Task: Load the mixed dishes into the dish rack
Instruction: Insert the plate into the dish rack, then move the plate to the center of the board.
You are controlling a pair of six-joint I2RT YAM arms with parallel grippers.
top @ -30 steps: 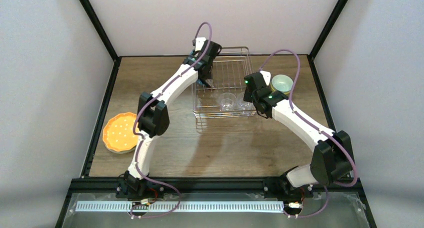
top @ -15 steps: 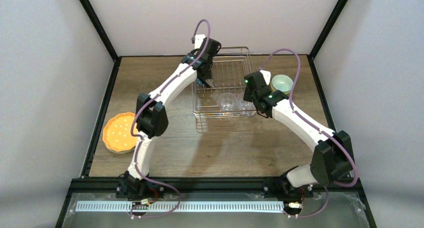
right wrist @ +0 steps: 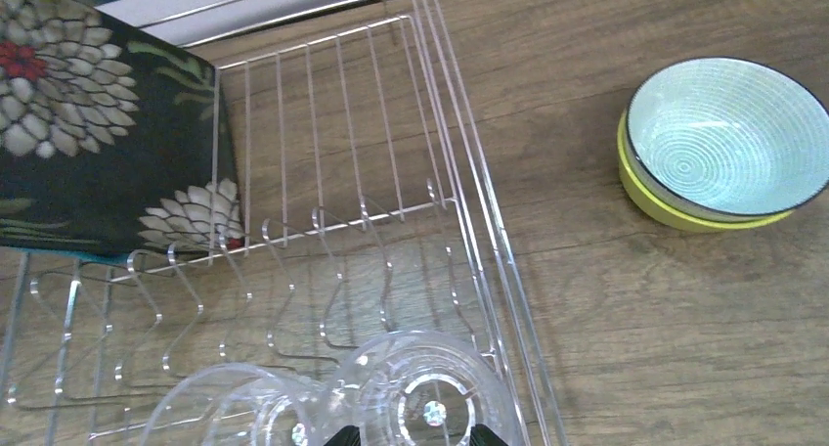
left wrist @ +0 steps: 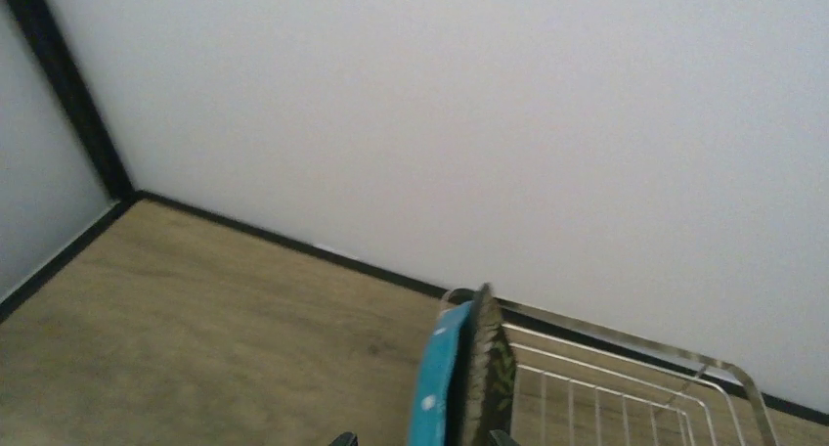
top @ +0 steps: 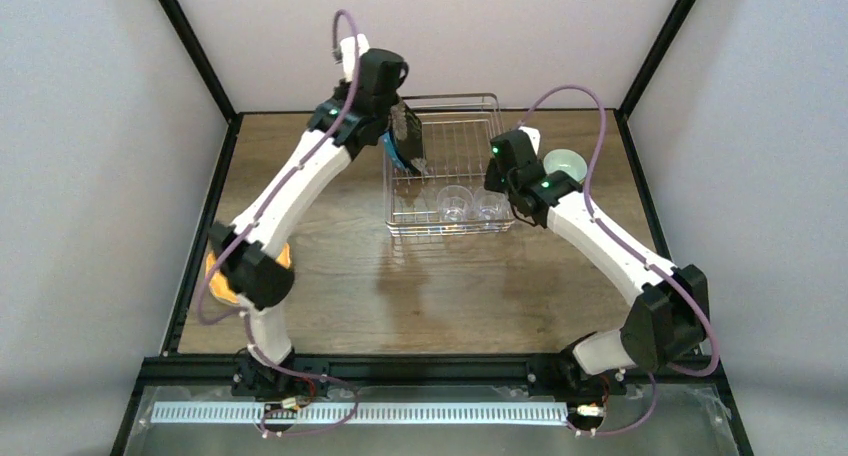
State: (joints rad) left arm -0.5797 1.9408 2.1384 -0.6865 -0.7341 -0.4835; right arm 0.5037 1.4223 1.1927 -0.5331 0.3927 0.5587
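Note:
The dish rack (top: 490,106) stands at the back of the table. A blue dotted plate (left wrist: 440,387) and a black floral plate (left wrist: 494,368) stand on edge together at its left end. My left gripper (left wrist: 420,438) is open just above them, with a gap between its fingers and the plates. Two glass cups (right wrist: 430,387) (right wrist: 225,407) sit at the rack's front right. My right gripper (right wrist: 417,436) hovers open over the right-hand cup. A mint bowl (right wrist: 723,133) nested in a yellow-green bowl (right wrist: 665,211) sits on the table right of the rack.
The orange dotted plate (top: 215,276) lies at the table's left edge, mostly hidden under my left arm's elbow. Black frame posts and white walls close in the back and sides. Empty wire slots (right wrist: 323,172) fill the rack's middle.
My left gripper opened and lifted off the standing plates. Its elbow swung left over the orange plate. My right gripper drew back slightly from the cup, which stayed in the rack.

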